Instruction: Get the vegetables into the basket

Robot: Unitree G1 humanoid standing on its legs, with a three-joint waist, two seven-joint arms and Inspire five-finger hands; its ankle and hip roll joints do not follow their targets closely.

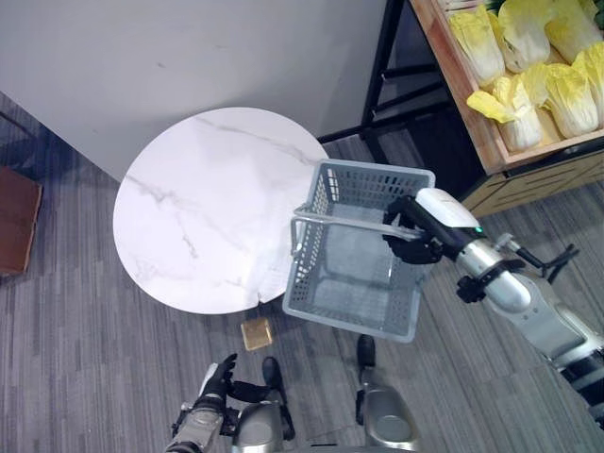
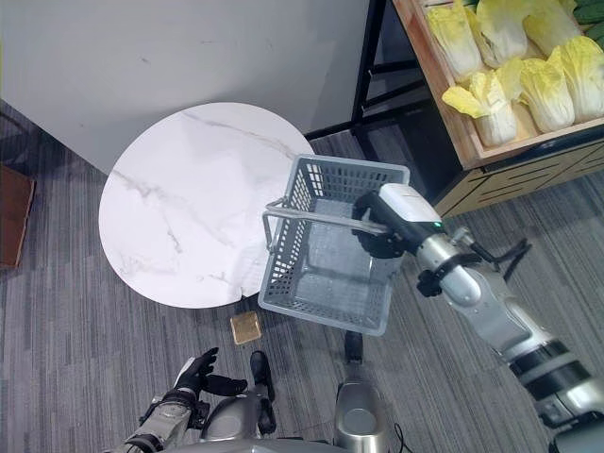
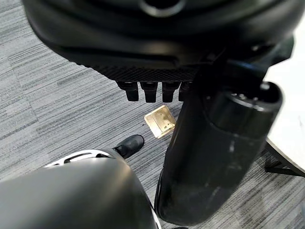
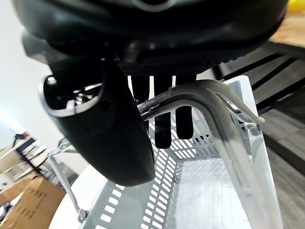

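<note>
A grey plastic basket [image 1: 315, 202] hangs tilted in the air, its near-left corner over the edge of the round white marble table [image 1: 198, 208]. My right hand [image 1: 422, 229] is shut on its metal handle [image 1: 344, 224]; the right wrist view shows the fingers [image 4: 163, 129] curled behind that handle [image 4: 209, 93], and the basket inside is bare. Several yellow-green cabbages [image 1: 528, 66] lie in a wooden crate [image 1: 477, 127] at the upper right, beyond the basket. My left hand [image 1: 216, 384] hangs low by my side, open and holding nothing.
A black metal rack frame [image 1: 377, 90] stands between the table and the crate. A small brass-coloured block [image 1: 257, 333] lies on the grey carpet under the table's near edge. A brown cardboard box [image 1: 14, 219] sits at the far left.
</note>
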